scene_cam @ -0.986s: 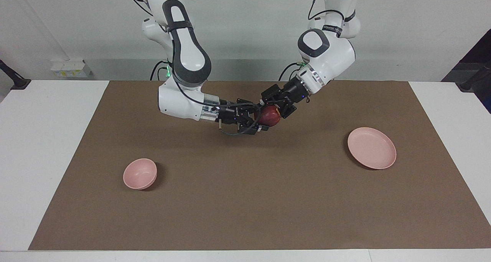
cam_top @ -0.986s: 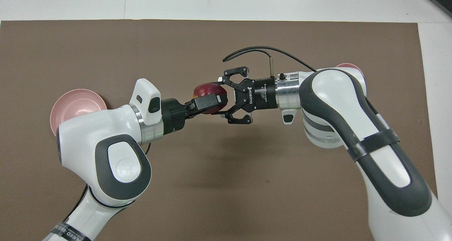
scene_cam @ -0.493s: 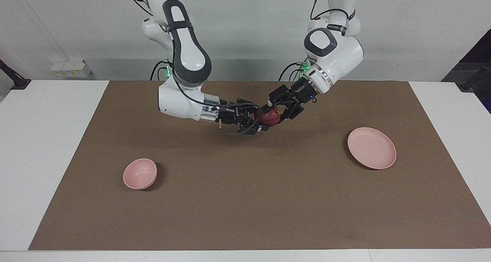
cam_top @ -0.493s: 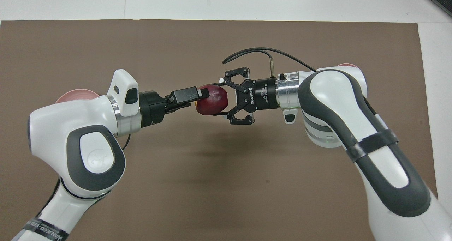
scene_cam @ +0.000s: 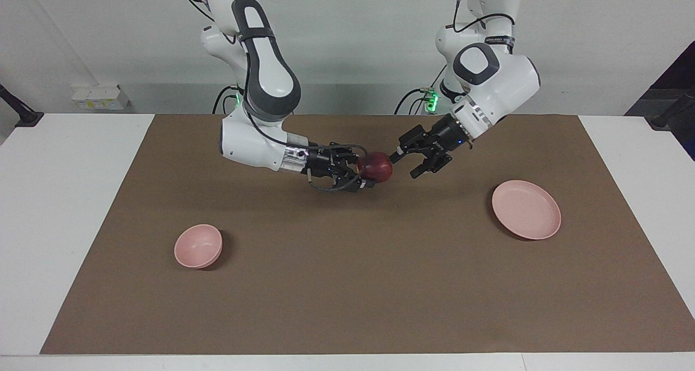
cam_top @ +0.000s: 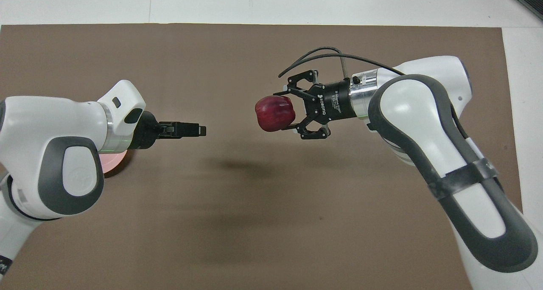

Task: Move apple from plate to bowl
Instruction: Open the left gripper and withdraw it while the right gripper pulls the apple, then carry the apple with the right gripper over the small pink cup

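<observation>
In the facing view, the right end effector (scene_cam: 367,171) holds the apple (scene_cam: 375,167) up in the air over the middle of the brown mat (scene_cam: 347,284), its fingers clenched on the fruit. The left end effector (scene_cam: 414,159) is now apart from the apple, with a clear gap between them; half a second ago its fingers were still at the apple, and one second ago they were around it. Its fingers are spread and hold nothing. The left arm has drawn back toward its own end of the worktop (scene_cam: 65,197). The plate (scene_cam: 526,209) lies empty near the left arm's end, and the bowl (scene_cam: 198,245) stands empty near the right arm's end. Both have kept their places.

In the overhead view, the apple (cam_top: 275,113) sits between the fingers of the right end effector (cam_top: 285,112), which has turned a little and shifted sideways compared with before. The left end effector (cam_top: 199,130) points toward the apple from well apart, over bare mat (cam_top: 237,222). In this view the spread of its fingers cannot be told. The left arm covers most of the plate (cam_top: 115,163), and only a pink edge shows under it. The bowl is hidden under the right arm.
</observation>
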`<control>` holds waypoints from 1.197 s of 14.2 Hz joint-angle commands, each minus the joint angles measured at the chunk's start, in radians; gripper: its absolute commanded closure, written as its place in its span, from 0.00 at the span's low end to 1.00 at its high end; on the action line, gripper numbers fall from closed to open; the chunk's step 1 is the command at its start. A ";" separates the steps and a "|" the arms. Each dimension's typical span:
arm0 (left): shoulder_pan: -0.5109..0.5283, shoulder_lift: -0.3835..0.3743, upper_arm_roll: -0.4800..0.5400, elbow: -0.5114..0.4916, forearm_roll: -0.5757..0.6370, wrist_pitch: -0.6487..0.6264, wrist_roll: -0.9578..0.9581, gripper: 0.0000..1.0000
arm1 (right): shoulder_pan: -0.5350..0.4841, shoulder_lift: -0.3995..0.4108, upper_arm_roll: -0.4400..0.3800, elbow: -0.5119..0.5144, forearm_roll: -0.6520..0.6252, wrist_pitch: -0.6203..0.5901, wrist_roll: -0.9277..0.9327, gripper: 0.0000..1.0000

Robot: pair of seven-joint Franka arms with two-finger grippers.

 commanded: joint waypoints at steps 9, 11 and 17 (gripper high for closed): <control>-0.042 0.053 0.175 0.459 0.572 -0.503 -0.062 0.00 | -0.138 0.005 0.007 0.077 -0.390 0.029 -0.329 1.00; -0.040 0.051 0.191 0.541 0.598 -0.621 -0.061 0.00 | -0.158 0.009 0.006 0.078 -0.439 0.029 -0.438 1.00; -0.043 0.044 0.208 0.654 0.619 -0.800 -0.059 0.00 | -0.186 0.022 0.006 0.077 -0.704 0.170 -0.731 1.00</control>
